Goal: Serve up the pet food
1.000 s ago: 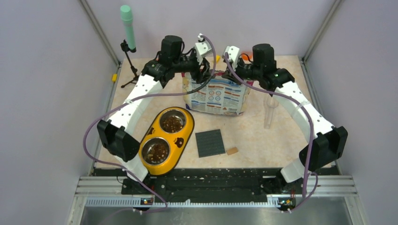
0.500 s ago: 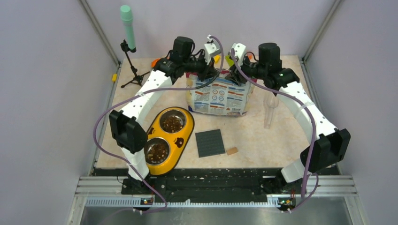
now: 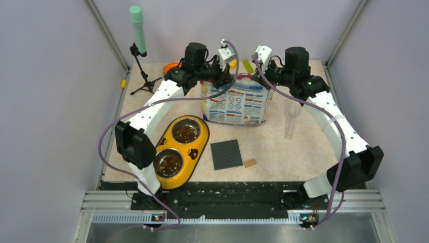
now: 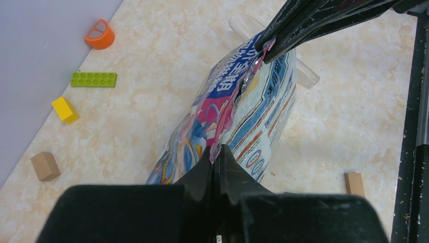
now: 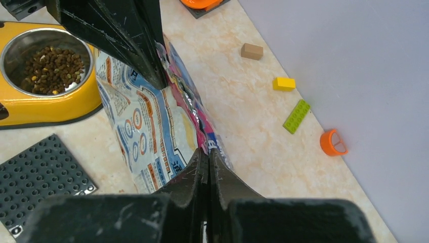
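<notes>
Left gripper [image 4: 218, 149]: clamped on one end of the bag's [image 4: 243, 106] top seam; you will find no gap between the fingers.
Right gripper [image 5: 207, 152]: clenched on the other end of that seam.
Bag: stands at the back of the table [image 3: 273, 147], glossy blue-pink on one face, white with print on the other.
Hidden: you cannot see inside the bag, since the seam is pinched flat.
Tube [image 4: 248, 25]: clear, and its middle is covered by the bag in the left wrist view.
Feeder [image 3: 200, 144]: yellow with two bowls; its left edge is partly covered by the left arm in the overhead view.
Kibble [image 5: 53, 63]: small brown pellets, loose in both bowls, apart from the bag.
</notes>
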`<action>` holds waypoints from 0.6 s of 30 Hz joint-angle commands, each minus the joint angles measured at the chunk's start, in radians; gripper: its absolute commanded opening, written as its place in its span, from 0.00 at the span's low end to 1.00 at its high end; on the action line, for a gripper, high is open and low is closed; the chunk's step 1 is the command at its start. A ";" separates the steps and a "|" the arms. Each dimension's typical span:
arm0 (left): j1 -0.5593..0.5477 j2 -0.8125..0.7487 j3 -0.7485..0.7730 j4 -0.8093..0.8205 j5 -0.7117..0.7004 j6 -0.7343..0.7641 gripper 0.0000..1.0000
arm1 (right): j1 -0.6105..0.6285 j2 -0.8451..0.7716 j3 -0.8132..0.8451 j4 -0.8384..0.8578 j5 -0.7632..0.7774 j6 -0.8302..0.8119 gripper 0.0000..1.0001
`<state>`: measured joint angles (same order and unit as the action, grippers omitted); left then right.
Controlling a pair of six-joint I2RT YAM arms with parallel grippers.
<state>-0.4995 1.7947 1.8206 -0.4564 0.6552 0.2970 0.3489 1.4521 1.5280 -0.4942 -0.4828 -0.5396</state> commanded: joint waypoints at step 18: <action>0.012 -0.038 0.082 -0.198 -0.234 0.167 0.00 | -0.023 -0.027 -0.026 0.050 0.242 -0.094 0.00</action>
<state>-0.4988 1.7721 1.8400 -0.5861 0.4995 0.4442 0.3363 1.4517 1.5013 -0.4919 -0.3576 -0.5903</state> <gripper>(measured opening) 0.055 0.076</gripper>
